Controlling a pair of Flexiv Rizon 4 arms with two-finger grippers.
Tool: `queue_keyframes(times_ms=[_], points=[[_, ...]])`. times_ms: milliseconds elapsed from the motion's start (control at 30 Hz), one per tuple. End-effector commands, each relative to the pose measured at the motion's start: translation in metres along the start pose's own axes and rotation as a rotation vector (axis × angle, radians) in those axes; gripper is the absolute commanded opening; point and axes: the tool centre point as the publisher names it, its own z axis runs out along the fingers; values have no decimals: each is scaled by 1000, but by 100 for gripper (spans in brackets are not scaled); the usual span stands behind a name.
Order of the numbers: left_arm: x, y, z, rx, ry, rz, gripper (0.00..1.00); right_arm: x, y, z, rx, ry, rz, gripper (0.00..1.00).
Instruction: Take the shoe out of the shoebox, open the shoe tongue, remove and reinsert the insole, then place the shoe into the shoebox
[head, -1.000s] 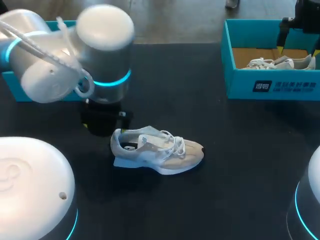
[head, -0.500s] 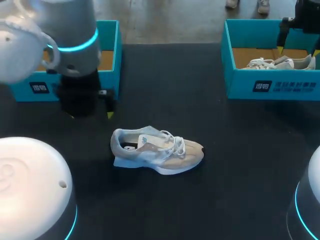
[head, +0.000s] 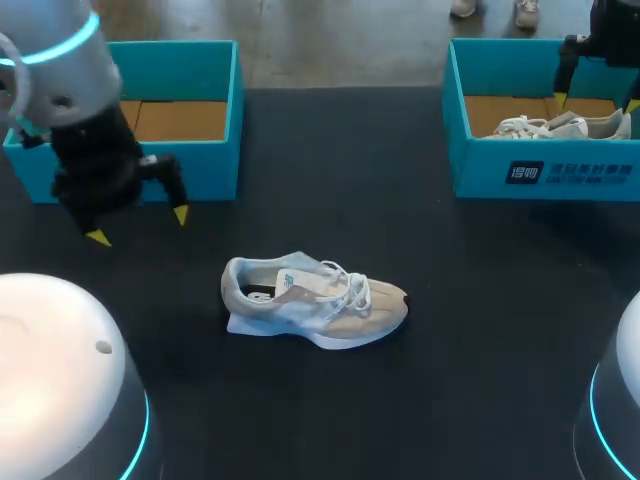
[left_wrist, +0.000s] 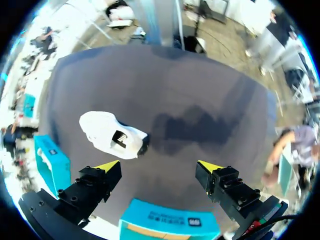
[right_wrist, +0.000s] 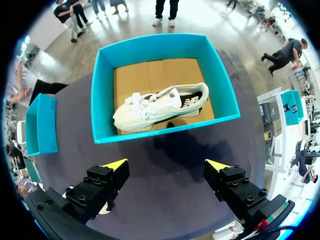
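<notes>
A white and beige shoe (head: 315, 305) stands on its sole in the middle of the black table, and it also shows ahead of the left fingers as the shoe (left_wrist: 112, 136). My left gripper (head: 140, 226) hangs open and empty left of that shoe, in front of the left teal shoebox (head: 190, 170). In its own view the left gripper (left_wrist: 160, 167) is above the box's wall (left_wrist: 170, 225). My right gripper (right_wrist: 167, 164) stands open and empty over the near wall of the right teal shoebox (right_wrist: 160, 127). That shoebox holds a second white shoe (right_wrist: 160, 105).
The right shoebox (head: 545, 170) stands at the table's back right with its shoe (head: 560, 126) inside, and my right gripper (head: 596, 100) is above it. The left box shows only its brown cardboard floor. Two white arm bases fill the near corners.
My left arm has swung left and away from the shoe's heel, still moving in front of the left box with its fingers open. The shoe and the right arm have not moved.
</notes>
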Motion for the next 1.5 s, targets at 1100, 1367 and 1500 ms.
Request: queue_keyframes(times_ms=[1100,1367,1500], points=[[77,14,39,445,-448,-589,100,0,0,0,-1,0,0,100],[96,24,53,492,-527,-624,100,0,0,0,-1,0,0,100],[96,24,53,492,-527,-624,100,0,0,0,-1,0,0,100]])
